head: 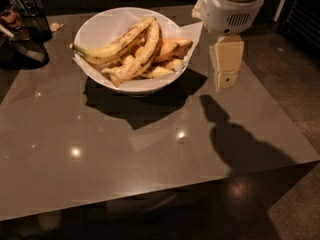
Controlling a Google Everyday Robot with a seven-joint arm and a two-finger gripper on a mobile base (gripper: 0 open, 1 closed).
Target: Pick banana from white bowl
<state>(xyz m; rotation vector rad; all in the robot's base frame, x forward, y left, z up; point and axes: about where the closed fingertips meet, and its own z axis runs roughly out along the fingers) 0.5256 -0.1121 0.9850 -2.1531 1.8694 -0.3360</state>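
Observation:
The white bowl stands at the back of the dark table, lined with white paper whose corners stick out over the rim. Several bananas lie in it. The long, strongly curved pale-yellow banana runs from the bowl's front left up to its back right, on top of the pile. A straighter speckled banana with a greenish stem lies just left of it. Short orange-tinted bananas lie on the right side. My gripper hangs pointing down to the right of the bowl, above the table and clear of the rim.
The table is glossy brown, with its front edge near the bottom and its right edge by the floor. Dark objects stand at the back left corner. The arm's shadow falls on the table's right side.

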